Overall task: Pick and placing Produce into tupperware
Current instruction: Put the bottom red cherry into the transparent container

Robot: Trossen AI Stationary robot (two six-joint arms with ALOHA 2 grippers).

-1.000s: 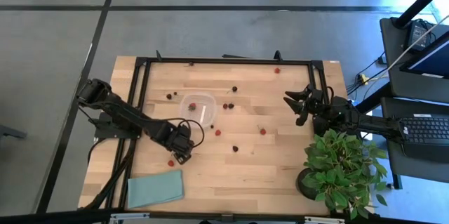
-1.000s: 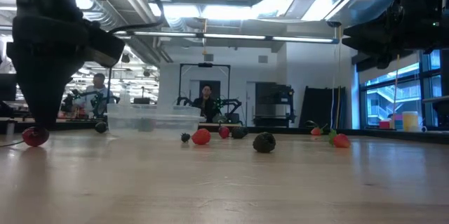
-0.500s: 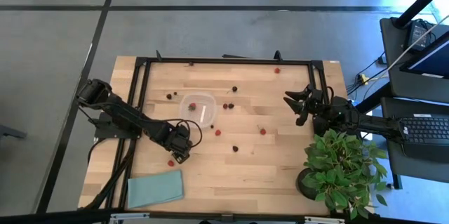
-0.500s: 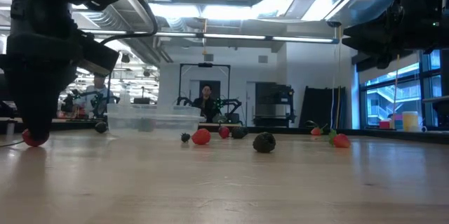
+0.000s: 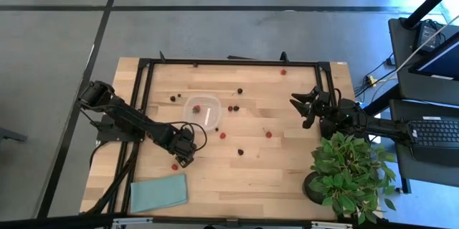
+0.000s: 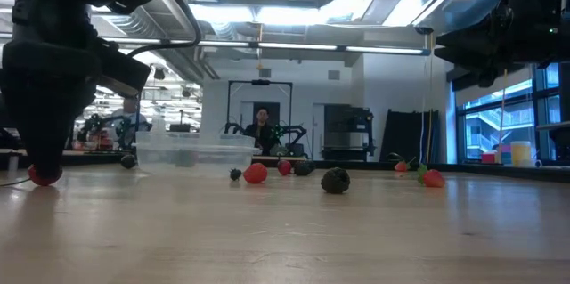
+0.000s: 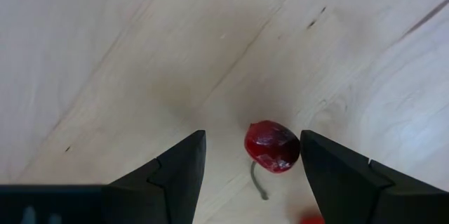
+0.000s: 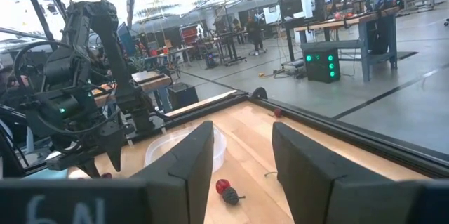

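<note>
Step in hand: pick-up of one berry [image 7: 272, 146].

Left claw [image 5: 184, 159]: low over the bench [image 5: 287, 164], near its front left, fingers parted and holding nothing, tips either side of the berry.

Berry: dark red, roundish, no clear long axis; it lay off-centre, nearer one finger, its thin stem trailing back toward the claw.

Tupperware [image 5: 202, 110]: well apart from the claw, toward the bench's far side, one red piece inside.

Other produce: scattered around the tupperware.

Right claw [image 5: 307, 107]: waiting at the right edge, fingers apart, empty.

Next move, as judged: centre on the berry, clench gently, lift, carry to the tupperware.
</note>
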